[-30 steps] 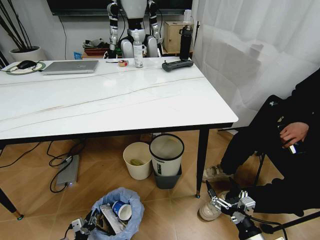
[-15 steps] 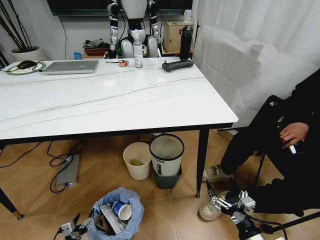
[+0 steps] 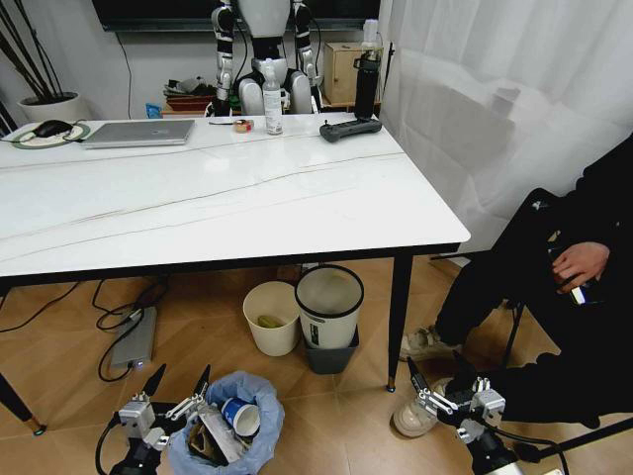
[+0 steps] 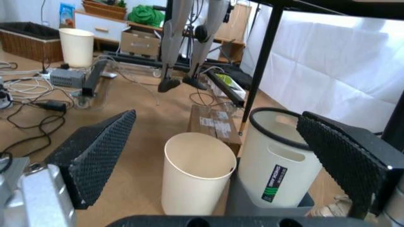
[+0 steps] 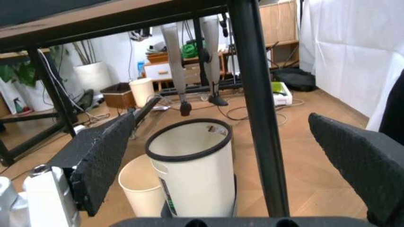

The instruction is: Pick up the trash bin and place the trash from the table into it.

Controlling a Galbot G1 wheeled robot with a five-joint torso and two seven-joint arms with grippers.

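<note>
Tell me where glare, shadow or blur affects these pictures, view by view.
Head view: soft window glare on the white table, with shadow beneath it over the two bins; the trash bin stays sharp. Left wrist view: the open left gripper is close and soft, the background slightly hazy. Right wrist view: the bright curtain is washed out, and the table's underside is dark.

the table (image 3: 227, 198) had a smooth, glossy marble-look top with thin veins, on matt black legs. the trash bin (image 3: 259, 435) wore a crinkly, translucent light-blue plastic bag; a paper cup (image 3: 239, 416) lay inside it. the floor (image 3: 69, 346) looked like polished wood. the left gripper (image 4: 215, 161) carried rough, dimpled black rubber-like pads on its fingers (image 4: 94, 151), with bare silvery metal beside them. the cream bucket (image 4: 197, 172) and white-walled bin (image 5: 192, 165) looked like smooth matt plastic.
</note>
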